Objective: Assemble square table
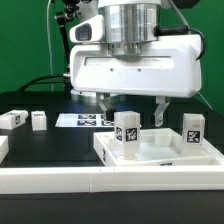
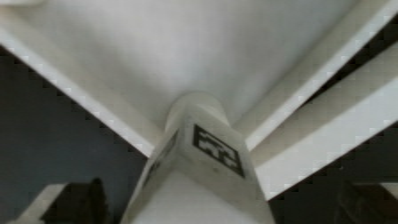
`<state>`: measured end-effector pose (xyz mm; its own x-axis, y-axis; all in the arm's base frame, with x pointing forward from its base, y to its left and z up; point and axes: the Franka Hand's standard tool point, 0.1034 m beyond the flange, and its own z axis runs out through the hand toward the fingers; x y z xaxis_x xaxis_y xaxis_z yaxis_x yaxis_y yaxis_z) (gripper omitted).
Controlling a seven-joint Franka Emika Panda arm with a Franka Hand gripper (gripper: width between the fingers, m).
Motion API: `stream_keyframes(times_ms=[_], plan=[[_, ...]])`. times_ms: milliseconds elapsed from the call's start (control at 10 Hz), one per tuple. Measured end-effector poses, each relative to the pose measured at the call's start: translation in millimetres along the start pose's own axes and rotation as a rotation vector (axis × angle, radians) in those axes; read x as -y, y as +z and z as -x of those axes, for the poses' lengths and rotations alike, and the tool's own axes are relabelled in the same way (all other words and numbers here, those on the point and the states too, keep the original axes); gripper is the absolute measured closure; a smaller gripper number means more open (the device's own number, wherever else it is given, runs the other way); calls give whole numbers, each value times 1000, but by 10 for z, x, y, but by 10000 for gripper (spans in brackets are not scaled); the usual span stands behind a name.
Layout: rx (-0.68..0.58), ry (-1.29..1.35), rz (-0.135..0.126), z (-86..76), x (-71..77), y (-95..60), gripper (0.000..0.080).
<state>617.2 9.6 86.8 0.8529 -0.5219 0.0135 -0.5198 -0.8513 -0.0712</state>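
Exterior view: the gripper hangs over the tray. The fingers stand wide apart, one on each side of the leg below them. A gap shows on both sides of it, so nothing is clamped and the fingers touch nothing.

The tray lies flat on the black tabletop, close to the edge nearest the exterior camera and toward the exterior view's right. The white rail runs along that edge, just in front of the tray.

Two legs stand upright inside the tray. The one under the gripper is by the tray's near corner on the exterior view's left, with its tag facing the camera. The second leg is toward the tray's near corner on the exterior view's right.

Two more legs lie loose on the tabletop near the edge on the exterior view's left, well apart from the tray and close to each other.

The marker board lies flat beyond the tray, toward the far edge.

Wrist view: the upright leg fills the centre, its tag turned to one side, with the tray's white walls behind it. The picture is blurred and the leg's foot cannot be seen.
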Motion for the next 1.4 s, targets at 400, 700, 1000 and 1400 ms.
stream_keyframes(times_ms=[400, 700, 1000, 1400], plan=[[-1, -365, -1, 9, 21, -10, 151], [-1, -557, 0, 4, -7, 4, 151], [0, -732, 1, 5, -15, 8, 151], [0, -740, 1, 5, -16, 9, 251]])
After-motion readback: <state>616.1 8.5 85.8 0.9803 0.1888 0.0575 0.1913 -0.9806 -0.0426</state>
